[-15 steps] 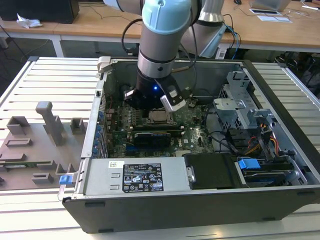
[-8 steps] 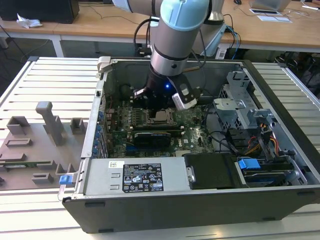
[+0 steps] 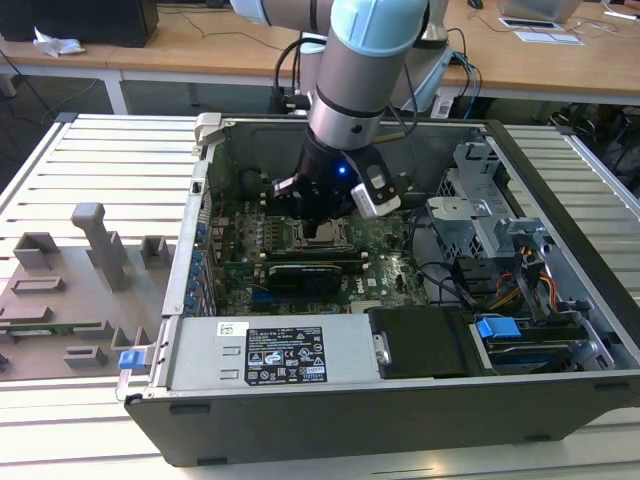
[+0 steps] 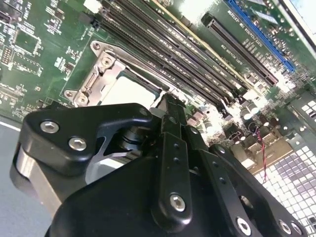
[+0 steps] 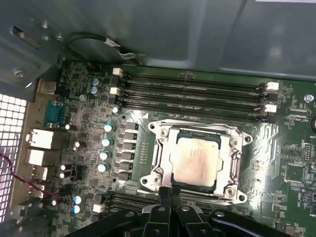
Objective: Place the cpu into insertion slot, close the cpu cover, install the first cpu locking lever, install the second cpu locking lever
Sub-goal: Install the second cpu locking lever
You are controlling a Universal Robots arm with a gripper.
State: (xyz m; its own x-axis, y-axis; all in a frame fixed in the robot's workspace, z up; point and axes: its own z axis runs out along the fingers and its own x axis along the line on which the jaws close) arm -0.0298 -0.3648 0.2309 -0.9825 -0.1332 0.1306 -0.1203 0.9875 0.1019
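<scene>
At the cpu cover's (image 5: 200, 129) six o'clock edge, your gripper (image 5: 168, 193), fingers pressed together and empty, hovers. With the cpu (image 5: 194, 160) seated, keep any downward push gentle.

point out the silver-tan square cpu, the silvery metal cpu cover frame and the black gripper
silver-tan square cpu (image 5: 194, 160), first wrist view, middle of its metal top
silvery metal cpu cover frame (image 5: 163, 157), first wrist view, one side bar
black gripper (image 5: 169, 193), first wrist view, between its fingertips

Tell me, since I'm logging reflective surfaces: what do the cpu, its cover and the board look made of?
The cpu: dull silver-tan metal top, matte with soft glare. The cpu cover: bright bare metal, probably steel, with sharp highlights. The motherboard: green glossy laminate.
</scene>
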